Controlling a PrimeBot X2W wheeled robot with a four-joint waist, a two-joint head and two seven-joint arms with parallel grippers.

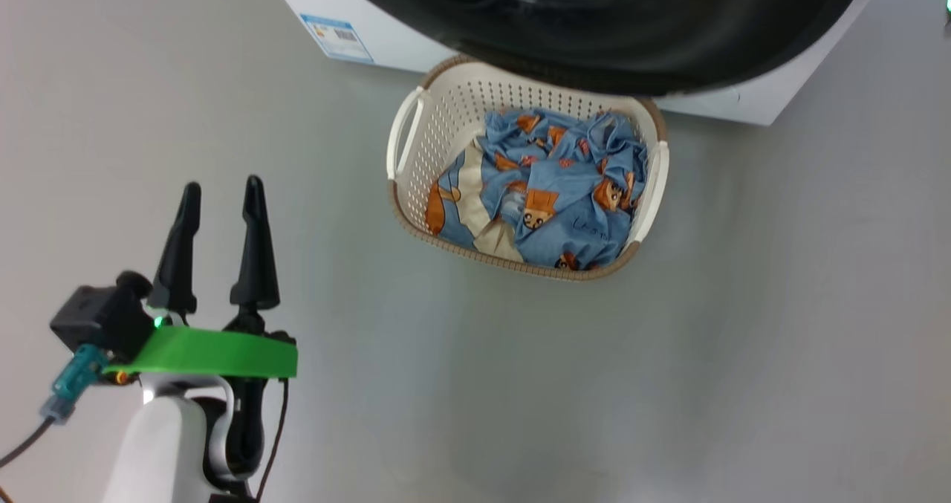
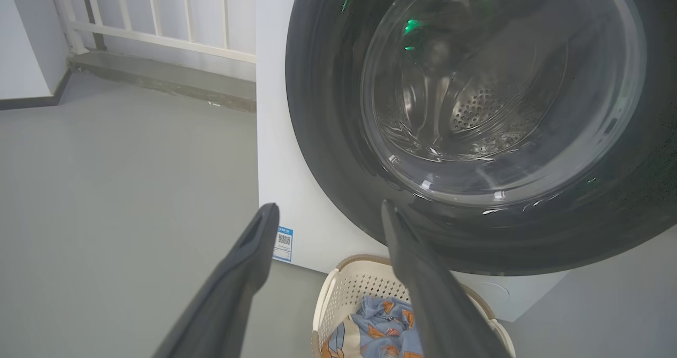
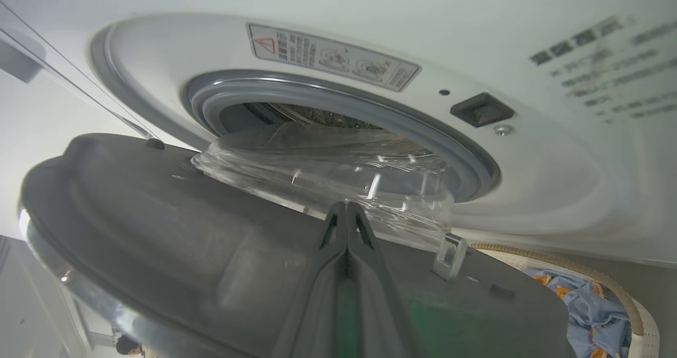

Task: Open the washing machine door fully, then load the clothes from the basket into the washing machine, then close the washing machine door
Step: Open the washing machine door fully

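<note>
The washing machine [image 1: 394, 39] stands at the top of the head view, and its black-rimmed door [image 1: 631, 50] hangs over the basket [image 1: 446, 109]. The basket holds blue bear-print clothes [image 1: 550, 183]. My left gripper [image 1: 223, 185] is open and empty over the floor, left of the basket. In the left wrist view my left gripper [image 2: 329, 205] points at the door [image 2: 328, 109] from a distance. The right wrist view shows the door [image 3: 158, 215] partly open, baring the grey ring [image 3: 338, 101] and drum [image 3: 296, 113]. My right gripper [image 3: 346, 207] is shut, lying against the door's inner face by the glass bowl [image 3: 328, 173].
A blue label [image 2: 283, 243] marks the machine's lower left front. White railing bars [image 2: 158, 9] and a low ledge [image 2: 158, 77] stand behind the machine's left side. Open grey floor [image 1: 669, 339] lies around the basket. The door's latch hook [image 3: 449, 255] sticks up near my right fingers.
</note>
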